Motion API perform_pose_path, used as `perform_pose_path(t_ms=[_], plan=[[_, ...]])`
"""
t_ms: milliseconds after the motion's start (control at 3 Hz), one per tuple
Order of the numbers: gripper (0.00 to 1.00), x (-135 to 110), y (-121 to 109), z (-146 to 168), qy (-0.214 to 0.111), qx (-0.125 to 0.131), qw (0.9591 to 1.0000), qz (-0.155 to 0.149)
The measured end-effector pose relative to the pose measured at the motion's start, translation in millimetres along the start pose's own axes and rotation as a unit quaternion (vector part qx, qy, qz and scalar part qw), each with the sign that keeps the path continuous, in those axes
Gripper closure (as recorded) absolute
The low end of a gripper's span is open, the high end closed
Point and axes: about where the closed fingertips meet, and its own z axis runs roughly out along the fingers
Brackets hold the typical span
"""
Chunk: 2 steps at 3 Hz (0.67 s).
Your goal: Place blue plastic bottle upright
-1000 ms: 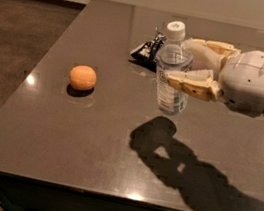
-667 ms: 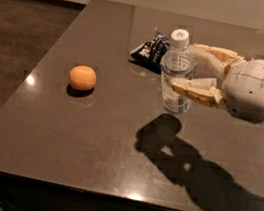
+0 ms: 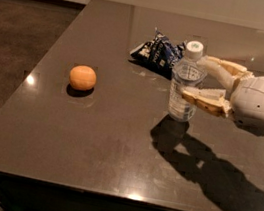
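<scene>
The blue plastic bottle (image 3: 183, 93) is a small clear bottle with a white cap. It stands upright at the middle right of the dark table (image 3: 114, 150), its base at or just above the surface. My gripper (image 3: 194, 78) reaches in from the right and is shut on the bottle. One cream finger (image 3: 222, 67) lies behind the bottle and the other (image 3: 205, 98) in front of it. The white wrist housing (image 3: 261, 105) is to the right.
A dark blue snack bag (image 3: 155, 52) lies just behind and left of the bottle. An orange (image 3: 82, 77) sits at the left of the table. The table's left edge and front edge drop to a dark floor (image 3: 13, 56).
My gripper has moved the upright bottle a little to the right and down toward the table. Its shadow now meets the bottle's base.
</scene>
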Motion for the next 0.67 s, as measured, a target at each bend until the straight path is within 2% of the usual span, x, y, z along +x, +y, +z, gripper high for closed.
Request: perform_pose_path(t_ms=[333, 667], plan=[[1.00, 9, -3, -6, 0.004, 0.020, 0.9992, 0.035], [0.88, 19, -7, -12, 0.013, 0.043, 0.9960, 0.077]])
